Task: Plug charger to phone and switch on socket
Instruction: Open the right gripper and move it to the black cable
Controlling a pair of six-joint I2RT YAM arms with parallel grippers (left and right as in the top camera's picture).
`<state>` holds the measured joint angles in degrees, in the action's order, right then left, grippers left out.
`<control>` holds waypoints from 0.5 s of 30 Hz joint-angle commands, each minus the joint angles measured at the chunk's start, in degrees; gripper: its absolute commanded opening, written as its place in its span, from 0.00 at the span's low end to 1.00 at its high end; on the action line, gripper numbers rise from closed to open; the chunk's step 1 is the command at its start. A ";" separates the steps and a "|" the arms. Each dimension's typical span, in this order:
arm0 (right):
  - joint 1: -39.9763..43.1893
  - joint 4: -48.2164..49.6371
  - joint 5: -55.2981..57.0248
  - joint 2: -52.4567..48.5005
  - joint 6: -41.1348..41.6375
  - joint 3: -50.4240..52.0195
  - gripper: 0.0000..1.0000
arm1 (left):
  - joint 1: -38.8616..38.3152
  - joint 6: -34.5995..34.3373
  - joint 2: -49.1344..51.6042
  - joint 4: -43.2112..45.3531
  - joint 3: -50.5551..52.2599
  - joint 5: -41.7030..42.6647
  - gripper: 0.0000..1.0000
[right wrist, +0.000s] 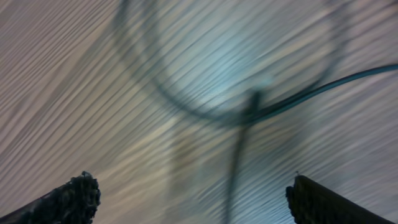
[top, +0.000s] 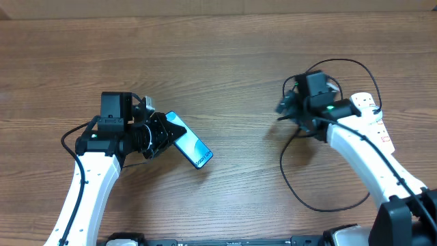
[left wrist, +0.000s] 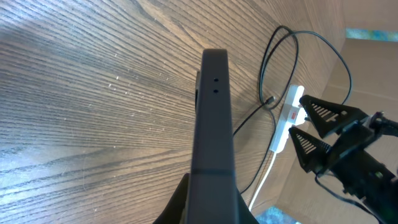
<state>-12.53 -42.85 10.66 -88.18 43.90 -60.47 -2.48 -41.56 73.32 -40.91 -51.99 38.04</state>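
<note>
Left tool: pressed together on one end of the phone, which it holds screen-up. The phone's free end points toward the middle of the desk, with the light blue screen visible from overhead.

Right tool: fingers spread wide, pinching nothing. It hangs above a loop of the charger. The wrist view is blurred, but the fingers touch nothing.

Charger: thin black loops on the desk at the right. The plug tip lies free, well to the left of the socket.

Socket: white strip, flat on the desk, partly under the right arm.
</note>
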 commanded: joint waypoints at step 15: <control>5.53 1.11 -2.82 -11.02 -3.87 0.68 0.62 | 0.22 -1.31 0.20 1.68 -0.24 2.56 0.04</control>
<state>-6.90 -41.93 10.48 -99.24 40.49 -60.12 -2.48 -42.00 73.32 -39.83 -51.99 38.41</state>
